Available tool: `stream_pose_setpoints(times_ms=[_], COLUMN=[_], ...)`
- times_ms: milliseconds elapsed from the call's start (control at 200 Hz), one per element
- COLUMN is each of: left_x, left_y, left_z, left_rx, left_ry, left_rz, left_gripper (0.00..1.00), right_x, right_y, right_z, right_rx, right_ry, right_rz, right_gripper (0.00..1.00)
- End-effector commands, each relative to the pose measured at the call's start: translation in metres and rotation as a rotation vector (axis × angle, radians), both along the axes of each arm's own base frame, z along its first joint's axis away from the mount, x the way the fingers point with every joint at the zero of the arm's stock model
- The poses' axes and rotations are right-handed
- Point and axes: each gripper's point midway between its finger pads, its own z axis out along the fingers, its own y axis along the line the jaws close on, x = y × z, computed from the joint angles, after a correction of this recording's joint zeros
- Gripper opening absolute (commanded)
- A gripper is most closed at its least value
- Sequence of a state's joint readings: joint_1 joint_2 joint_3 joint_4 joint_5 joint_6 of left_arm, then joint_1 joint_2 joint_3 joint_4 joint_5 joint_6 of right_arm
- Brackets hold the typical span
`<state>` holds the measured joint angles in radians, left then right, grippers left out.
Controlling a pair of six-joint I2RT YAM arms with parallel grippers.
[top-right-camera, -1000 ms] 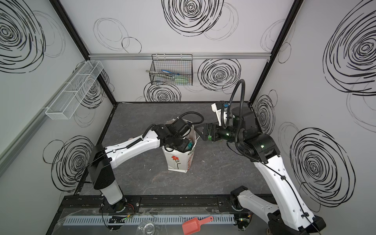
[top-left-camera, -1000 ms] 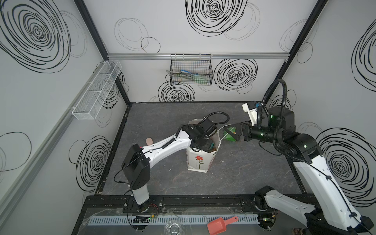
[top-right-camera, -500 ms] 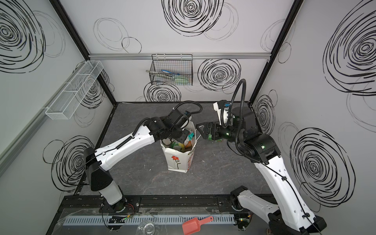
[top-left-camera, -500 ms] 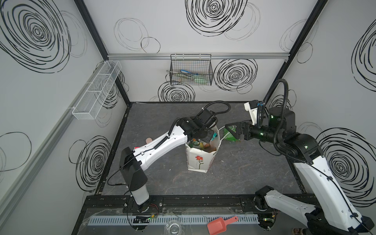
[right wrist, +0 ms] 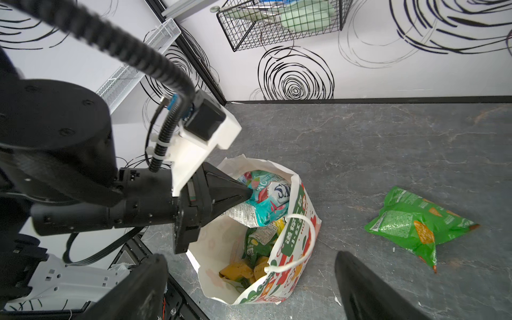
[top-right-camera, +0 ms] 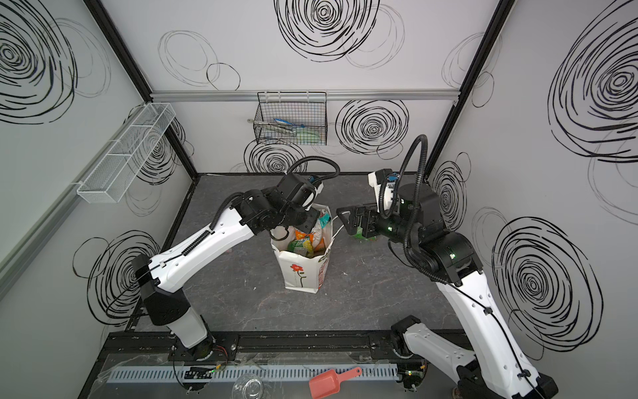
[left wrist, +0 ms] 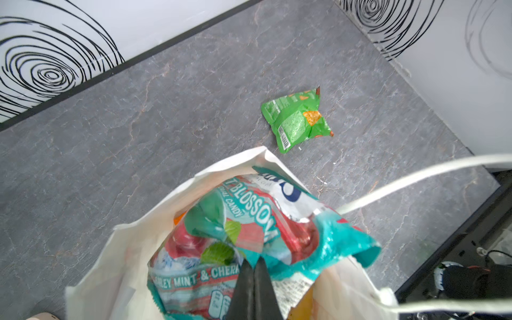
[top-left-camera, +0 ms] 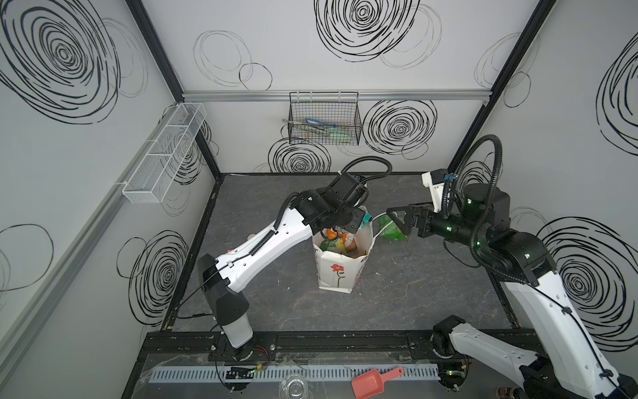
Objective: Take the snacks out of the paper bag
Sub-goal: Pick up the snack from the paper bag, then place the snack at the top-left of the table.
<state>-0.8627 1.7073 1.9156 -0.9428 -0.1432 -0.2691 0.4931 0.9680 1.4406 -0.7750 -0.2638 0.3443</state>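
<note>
Nearest us, a pink scoop (top-left-camera: pixel 377 380) lies on the front ledge. Past it, mid-table (top-left-camera: pixel 414 293), the bag (top-left-camera: pixel 336 273) stands upright with its mouth open. We see the left pincer (left wrist: pixel 253 264) at that mouth, its tips pressed together on a crinkled edge of the teal packet (left wrist: pixel 249 230). That packet sticks up above the rim while its lower part sits inside the bag. Under it more packets (right wrist: pixel 257 241) lie deep in the bag: green, yellow and orange. The left arm (top-left-camera: pixel 276 238) reaches over the bag, and in both top views its black wrist hides the far part of the opening. A white cord handle (right wrist: pixel 302 241) loops out from the rim toward the right pincer (top-left-camera: pixel 396 221). That pincer is spread wide and holds nothing; it hangs just beside the bag, apart from it. Close to it the green packet (left wrist: pixel 297 119) lies flat on the table, near the bag but not touching it. Farthest off, a black wire basket (top-left-camera: pixel 324 119) hangs on the back wall and a white mesh shelf (top-left-camera: pixel 165 155) on the left wall.
</note>
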Motion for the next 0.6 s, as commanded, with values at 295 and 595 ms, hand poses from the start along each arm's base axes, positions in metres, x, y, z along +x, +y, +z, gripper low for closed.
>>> stream_pose_setpoints(times_ms=[295, 595], left_x=[-0.010, 0.028], left_y=[0.010, 0.063], left_z=[0.129, 0.194], left_rx=[-0.249, -0.347], left_ry=[-0.222, -0.358], left_rz=[-0.031, 0.075], left_gripper=[0.00, 0.00], right_x=[-0.011, -0.011], right_y=[-0.009, -0.007], right_z=[0.046, 0.042], right_rx=[0.101, 0.106], right_ry=[-0.153, -0.143], right_rz=[-0.027, -0.021], right_gripper=[0.97, 0.97])
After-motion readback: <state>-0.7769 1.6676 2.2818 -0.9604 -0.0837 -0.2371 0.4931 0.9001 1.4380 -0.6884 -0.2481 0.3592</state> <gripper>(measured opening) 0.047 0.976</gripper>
